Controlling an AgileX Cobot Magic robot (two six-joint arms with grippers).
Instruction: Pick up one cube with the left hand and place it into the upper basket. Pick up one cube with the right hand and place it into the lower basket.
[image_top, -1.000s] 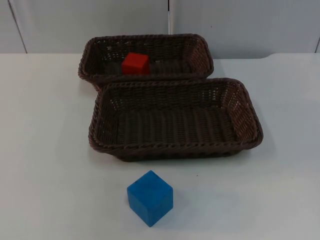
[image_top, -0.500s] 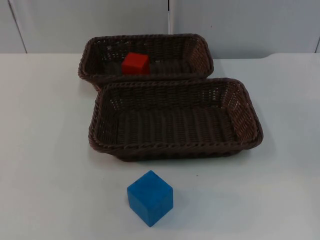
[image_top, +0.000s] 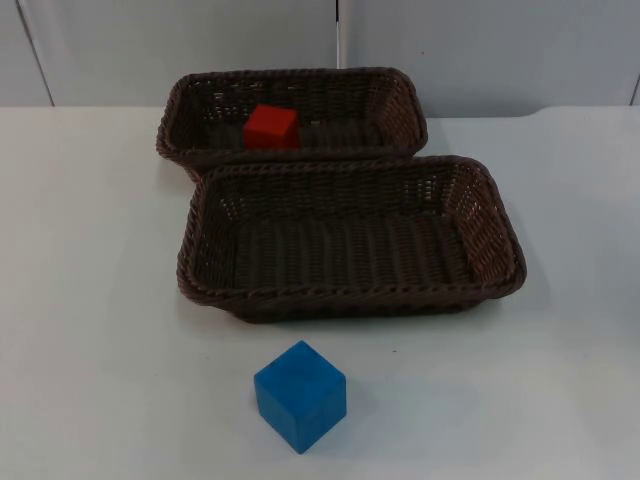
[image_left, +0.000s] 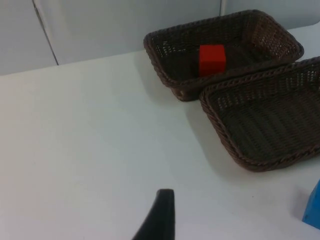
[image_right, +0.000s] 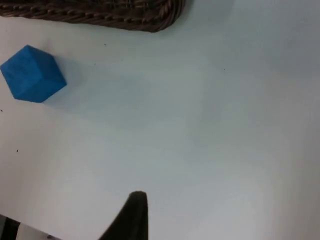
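Two cubes tell where the task stands, and nothing on the worktop has shifted over the last second: baskets and cubes lie exactly as before. Reading from the left, the left tool hangs over bare worktop, well apart from the baskets; one black fingertip of it shows, so I cannot tell whether its fingers are apart or together. The red cube sits inside the upper basket, left of its middle, so the left arm's half looks done and that arm seems to wait. The lower basket just in front holds nothing, and its far rim touches or nearly touches the upper one. The blue cube rests on the worktop near that basket's front rim, turned corner-on and untouched. The right tool hovers over open worktop, well apart from the blue cube; again a single fingertip shows, so its state cannot be told. The stillness suggests the right arm's reach has not yet begun.
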